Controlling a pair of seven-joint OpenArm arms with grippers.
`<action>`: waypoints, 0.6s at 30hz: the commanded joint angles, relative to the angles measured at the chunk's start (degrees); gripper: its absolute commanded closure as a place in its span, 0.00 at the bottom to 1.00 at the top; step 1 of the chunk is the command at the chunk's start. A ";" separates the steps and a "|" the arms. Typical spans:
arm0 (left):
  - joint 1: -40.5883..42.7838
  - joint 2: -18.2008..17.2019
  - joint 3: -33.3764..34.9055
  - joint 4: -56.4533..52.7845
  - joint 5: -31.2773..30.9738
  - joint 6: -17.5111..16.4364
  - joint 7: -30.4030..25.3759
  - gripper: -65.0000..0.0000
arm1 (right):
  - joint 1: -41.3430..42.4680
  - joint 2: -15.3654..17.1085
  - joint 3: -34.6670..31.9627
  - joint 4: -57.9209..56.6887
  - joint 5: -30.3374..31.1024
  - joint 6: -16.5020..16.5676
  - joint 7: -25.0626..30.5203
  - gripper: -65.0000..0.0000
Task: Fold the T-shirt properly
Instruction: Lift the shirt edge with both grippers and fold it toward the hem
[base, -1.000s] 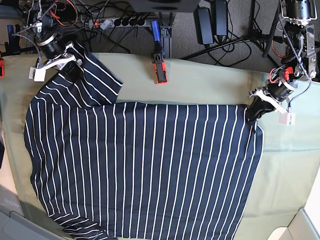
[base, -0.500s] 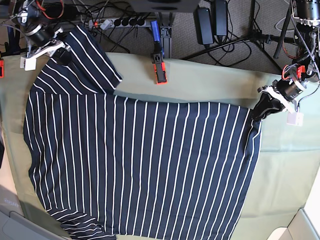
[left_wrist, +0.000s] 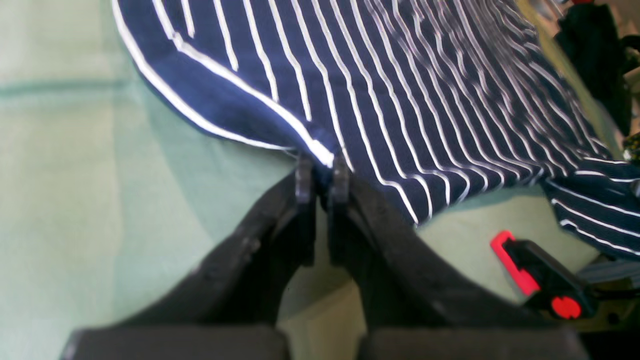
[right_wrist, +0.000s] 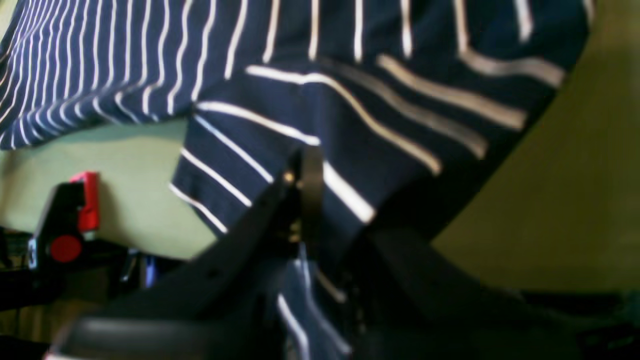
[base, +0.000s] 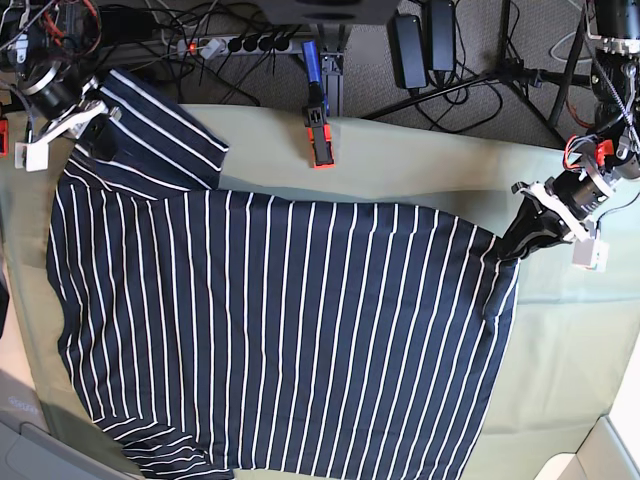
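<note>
We see a large dark navy short-sleeved T-shirt (base: 280, 330) of soft fabric with thin white stripes, spread mostly flat across a surface covered in pale green cloth (base: 420, 160). It fills most of the overhead view, with its hem toward the right and its sleeves toward the left. Our left gripper (base: 518, 240), on the right side of that view, has its fingers (left_wrist: 303, 177) pressed together on the upper corner of the hem, lifting it into a small peak. Our right gripper (base: 88, 118), at the far upper left, is clamped on the edge of the upper sleeve, which is raised off the cloth; its wrist view shows striped fabric draped over and between the fingers (right_wrist: 311, 190). A black and red clamp (base: 320, 140) sits at the back edge of the surface, between the two arms. We judge the shirt to be light, limp and stretchy, so it will sag and wrinkle wherever it is not supported, and it may drag on the cloth underneath. The firmest places to hold look like the stitched hem, sleeve cuffs and shoulder seams, taken at two well-separated points so that the fabric stays taut between them.
</note>
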 joint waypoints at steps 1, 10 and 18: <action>-1.77 -0.98 -0.59 0.74 -0.79 -1.56 -1.44 1.00 | 1.14 1.55 0.66 0.92 0.59 2.12 1.25 1.00; -12.92 -0.35 0.57 -9.22 1.01 -1.56 -1.88 1.00 | 12.24 7.50 0.52 -0.55 -0.20 2.29 0.96 1.00; -24.76 1.01 7.91 -19.41 6.36 -1.56 -4.52 1.00 | 24.81 13.14 -8.11 -10.45 -3.87 2.29 1.27 1.00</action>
